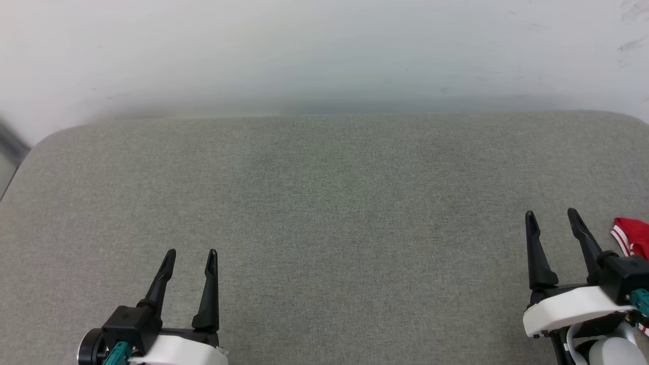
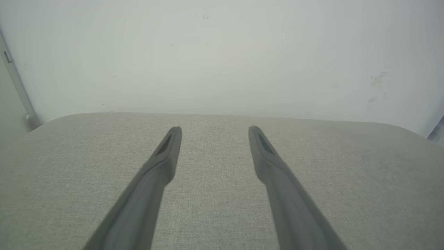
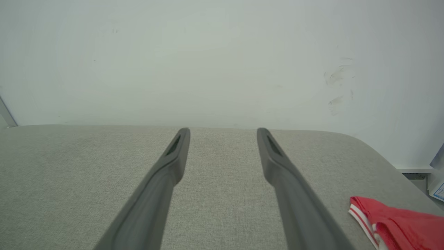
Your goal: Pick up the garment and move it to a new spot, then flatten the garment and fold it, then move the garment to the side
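While nothing is grasped, the stock stands as follows.

Left pincer [image 1: 192,252]: two long, dark, tapered fingers, spread wide and empty over bare cloth.

Right pincer [image 1: 551,213]: same make, spread wide and empty, with the garment [image 1: 633,235] near on its right, not touching.

Garment: bright red soft jersey, bunched, striped red-and-white trim showing. It lies at the worktop's right margin, cut off by the picture's edge, so its full extent is unknown.

Risk, as judged: a pinch on the trim alone could lift one layer, leaving the rest to drag or slip off the margin. Limp cloth may also snag a finger.

Worktop [image 1: 324,203]: grey woven cover, matte, round-cornered.

Wall [image 1: 324,50]: pale, smooth, faintly scuffed.
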Controlling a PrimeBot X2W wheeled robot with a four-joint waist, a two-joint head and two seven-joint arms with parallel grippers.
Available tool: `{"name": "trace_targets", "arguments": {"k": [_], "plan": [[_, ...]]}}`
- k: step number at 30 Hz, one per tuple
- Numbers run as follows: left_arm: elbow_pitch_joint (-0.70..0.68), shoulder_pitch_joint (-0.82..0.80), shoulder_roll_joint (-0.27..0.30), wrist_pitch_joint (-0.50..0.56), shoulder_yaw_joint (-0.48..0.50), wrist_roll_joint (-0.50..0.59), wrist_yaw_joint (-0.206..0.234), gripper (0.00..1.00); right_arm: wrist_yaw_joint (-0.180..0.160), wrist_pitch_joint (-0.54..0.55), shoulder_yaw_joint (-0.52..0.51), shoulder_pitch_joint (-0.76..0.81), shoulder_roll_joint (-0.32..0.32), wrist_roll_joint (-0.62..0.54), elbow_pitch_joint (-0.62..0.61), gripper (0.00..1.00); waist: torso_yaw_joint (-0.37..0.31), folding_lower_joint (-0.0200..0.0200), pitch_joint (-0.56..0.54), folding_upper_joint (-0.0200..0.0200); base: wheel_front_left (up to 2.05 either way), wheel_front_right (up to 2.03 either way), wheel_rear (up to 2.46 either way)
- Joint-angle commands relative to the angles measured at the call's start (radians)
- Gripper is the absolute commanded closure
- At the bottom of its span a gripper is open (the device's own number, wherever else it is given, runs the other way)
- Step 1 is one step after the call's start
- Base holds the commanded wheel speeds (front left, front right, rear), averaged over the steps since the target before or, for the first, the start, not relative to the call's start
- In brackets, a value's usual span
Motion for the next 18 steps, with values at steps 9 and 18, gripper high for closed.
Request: {"name": "trace_targets", "arguments": {"k": [9,18], "plan": [[-0.032,0.006,-0.002,-0.002,-0.001,0.007,-0.003,0.0,0.0,0.005,-0.005,0.01,0.004,0.007,0.003,0.0,-0.001,0.0,0.001,0.0,0.0,0.0,0.0],[-0.026,0.013,-0.002,-0.002,0.0,-0.018,-0.004,0.0,0.0,0.006,0.013,0.012,0.004,0.014,-0.002,0.0,0.0,0.0,-0.001,0.0,0.0,0.0,0.0]]}}
